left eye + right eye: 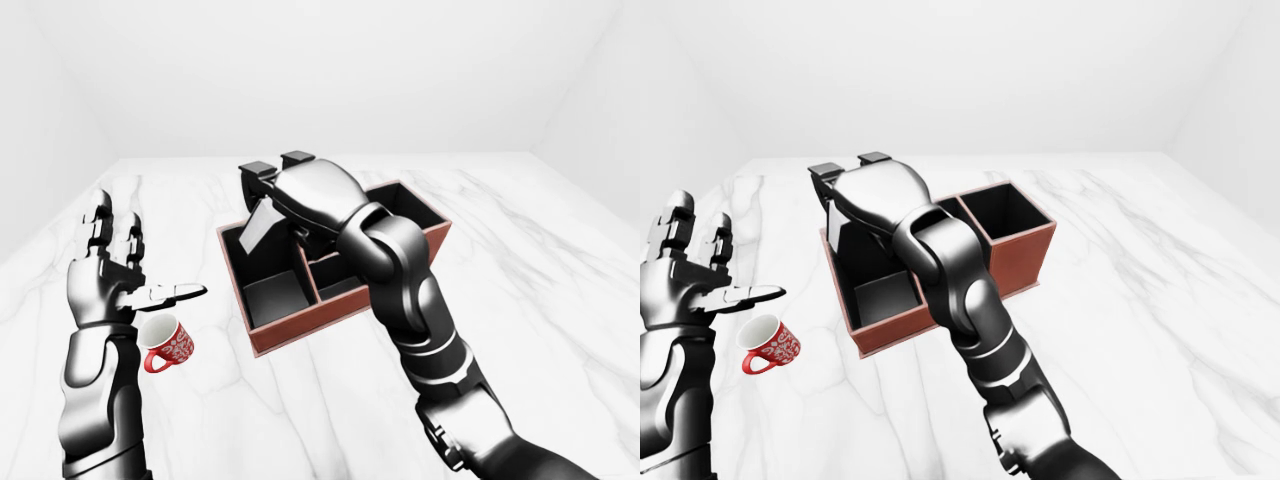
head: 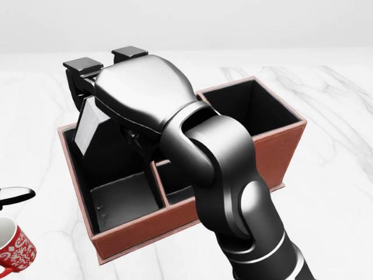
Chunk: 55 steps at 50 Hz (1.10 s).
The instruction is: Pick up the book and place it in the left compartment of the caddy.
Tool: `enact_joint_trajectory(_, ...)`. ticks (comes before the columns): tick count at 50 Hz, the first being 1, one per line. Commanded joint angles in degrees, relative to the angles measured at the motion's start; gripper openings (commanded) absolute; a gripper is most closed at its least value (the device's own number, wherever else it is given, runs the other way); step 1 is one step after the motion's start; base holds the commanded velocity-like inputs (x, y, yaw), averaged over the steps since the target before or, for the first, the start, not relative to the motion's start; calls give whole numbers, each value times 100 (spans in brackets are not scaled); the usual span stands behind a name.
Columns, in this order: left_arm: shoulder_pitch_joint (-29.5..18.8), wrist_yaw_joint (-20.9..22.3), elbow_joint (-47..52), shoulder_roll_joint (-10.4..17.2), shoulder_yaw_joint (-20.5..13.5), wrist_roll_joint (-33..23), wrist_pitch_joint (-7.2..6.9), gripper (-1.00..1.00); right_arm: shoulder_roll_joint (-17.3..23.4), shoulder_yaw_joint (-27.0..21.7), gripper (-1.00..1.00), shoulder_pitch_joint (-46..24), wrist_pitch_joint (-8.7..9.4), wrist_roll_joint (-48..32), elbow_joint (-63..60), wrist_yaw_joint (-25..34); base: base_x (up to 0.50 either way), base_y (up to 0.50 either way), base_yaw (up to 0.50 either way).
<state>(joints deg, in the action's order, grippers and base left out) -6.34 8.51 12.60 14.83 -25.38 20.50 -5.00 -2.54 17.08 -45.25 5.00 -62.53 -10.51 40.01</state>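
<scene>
The left hand (image 1: 112, 270) is raised with fingers spread, empty — the red patterned mug (image 1: 166, 344) stands on the marble table (image 1: 520, 270) just below it. The right hand (image 2: 125, 96) grips the grey book (image 2: 87, 125), tilted, over the left compartment of the red-brown caddy (image 2: 280, 149) — not yet inside.

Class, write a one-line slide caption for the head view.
Right hand holds the book tilted over the caddy's left compartment.
</scene>
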Motion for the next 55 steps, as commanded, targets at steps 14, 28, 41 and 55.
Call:
enact_joint_trajectory(14, 184, 79, -56, -38, -133, 124, 0, 100, -635, -275, -100, 499, 0, -709, 93, -1, 0, 0, 0)
enact_joint_trajectory(28, 263, 127, -66, -60, -211, 168, 0, 100, -913, -320, -100, 603, -122, -881, 210, -1, 0, 0, 0)
enact_joint_trajectory(41, 306, 154, -128, -47, -265, 224, 0, 100, -841, -343, -100, 653, -511, -986, 633, -1, 0, 0, 0)
enact_joint_trajectory(55, 342, 221, -296, -53, -307, 298, 0, 100, -1025, -262, -100, 675, -620, -1138, 798, -1, 0, 0, 0)
